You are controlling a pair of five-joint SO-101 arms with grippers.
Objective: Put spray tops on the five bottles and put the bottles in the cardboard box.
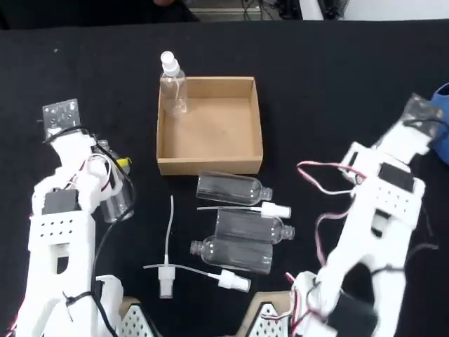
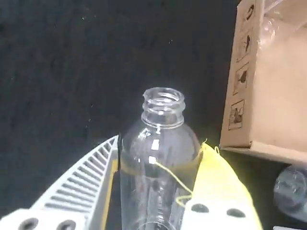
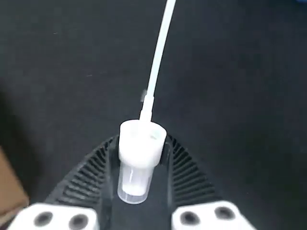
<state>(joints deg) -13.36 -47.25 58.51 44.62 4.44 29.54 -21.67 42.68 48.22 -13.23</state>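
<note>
Left end effector (image 2: 160, 148) is clamping an uncapped bottle (image 2: 163, 110), right end effector (image 3: 141, 142) pinching a spray top (image 3: 139, 165); overhead, three bottles (image 1: 249, 226) are lying beside the cardboard box (image 1: 210, 166).

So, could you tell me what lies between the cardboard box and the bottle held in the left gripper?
Nothing: the high view shows bare black table between the box and the bottle in the left gripper.
</note>
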